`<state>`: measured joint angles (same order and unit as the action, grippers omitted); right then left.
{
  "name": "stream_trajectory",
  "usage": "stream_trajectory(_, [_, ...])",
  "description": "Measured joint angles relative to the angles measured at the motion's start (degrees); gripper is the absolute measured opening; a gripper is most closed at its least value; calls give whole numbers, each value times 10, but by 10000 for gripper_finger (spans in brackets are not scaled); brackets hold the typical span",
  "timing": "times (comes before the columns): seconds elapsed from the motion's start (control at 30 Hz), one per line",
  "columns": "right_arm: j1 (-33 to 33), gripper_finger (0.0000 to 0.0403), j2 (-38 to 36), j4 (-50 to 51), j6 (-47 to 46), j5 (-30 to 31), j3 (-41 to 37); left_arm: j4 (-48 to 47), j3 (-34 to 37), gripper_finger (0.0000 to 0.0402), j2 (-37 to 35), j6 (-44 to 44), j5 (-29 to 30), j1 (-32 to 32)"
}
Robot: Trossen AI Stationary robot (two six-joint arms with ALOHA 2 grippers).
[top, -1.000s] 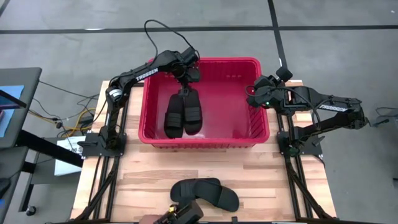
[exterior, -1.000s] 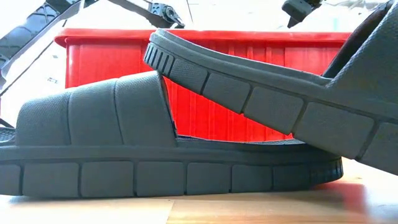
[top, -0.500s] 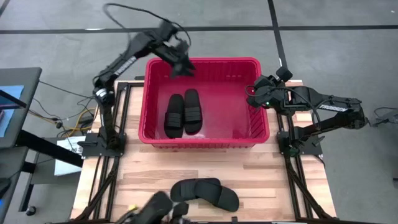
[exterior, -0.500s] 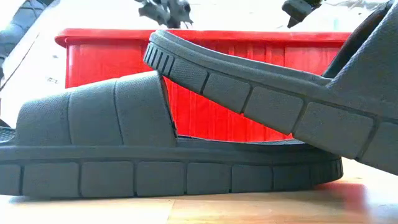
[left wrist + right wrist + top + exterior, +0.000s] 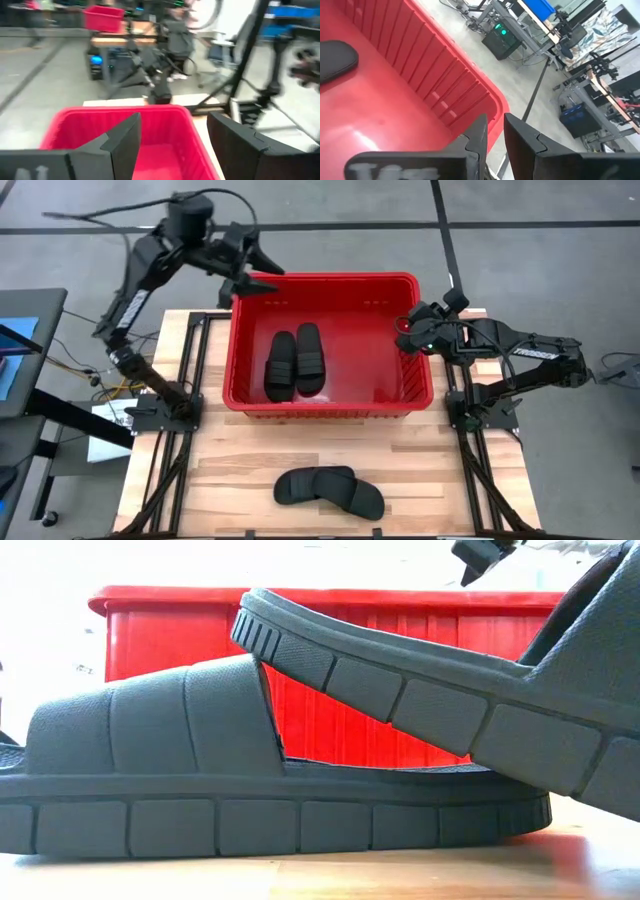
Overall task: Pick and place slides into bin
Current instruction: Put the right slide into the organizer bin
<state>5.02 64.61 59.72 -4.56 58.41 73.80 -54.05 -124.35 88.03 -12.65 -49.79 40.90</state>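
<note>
Two slides (image 5: 296, 363) side by side inside the red bin (image 5: 327, 407); two more (image 5: 329, 489) overlapping on the bench (image 5: 430, 470) nearer the front. Left hand (image 5: 252, 275) spread wide, empty — raised by the bin's far-left corner. Right hand (image 5: 406, 332) nearly pressed together, empty — at the bin's right rim.

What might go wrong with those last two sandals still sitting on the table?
The two slides near the table's front edge lie overlapped, one propped across the other, so grabbing one could drag or flip its partner, perhaps off the edge. The pair already in the red bin fills the left-middle; a careless drop could land on top. The open left gripper hangs over the bin's back-left rim, far away.
</note>
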Motion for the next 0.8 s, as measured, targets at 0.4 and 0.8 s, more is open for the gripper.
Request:
stream_trajectory(0.4, [-37, 56, -18, -3, -31, -20, 0, 199, 266, 218, -222, 163, 344, -105])
stream_trajectory(0.8, [-142, 56, -92, -50, -31, -98, 0, 517, 670, 218, -453, 275, 375, -197])
